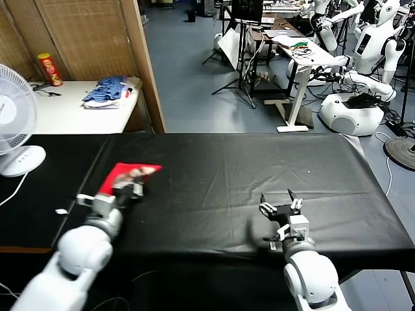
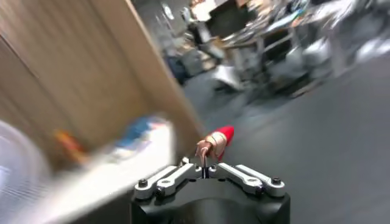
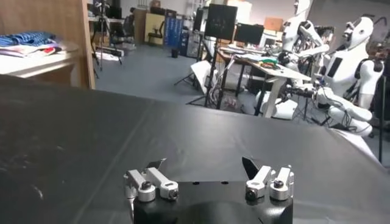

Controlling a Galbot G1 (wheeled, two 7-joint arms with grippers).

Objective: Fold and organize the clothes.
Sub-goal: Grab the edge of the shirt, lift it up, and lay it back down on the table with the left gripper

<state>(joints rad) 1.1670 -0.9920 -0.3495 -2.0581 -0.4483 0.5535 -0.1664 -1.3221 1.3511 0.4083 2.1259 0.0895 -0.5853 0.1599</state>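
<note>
**Left gripper pinching red T-shirt near table's left edge**

Your left gripper (image 1: 130,188) is reaching forward over the black table (image 1: 246,175), jaws clamped on the near end of the folded red T-shirt (image 1: 123,173). Your right gripper (image 1: 280,206) is hovering at the near right, jaws spread wide, holding nothing. The shirt is held in the air over the left part of the table, near the left edge, with broad bare cloth to its right. Its long axis is running away from you, slanting rightward, printed side partly showing.
</note>
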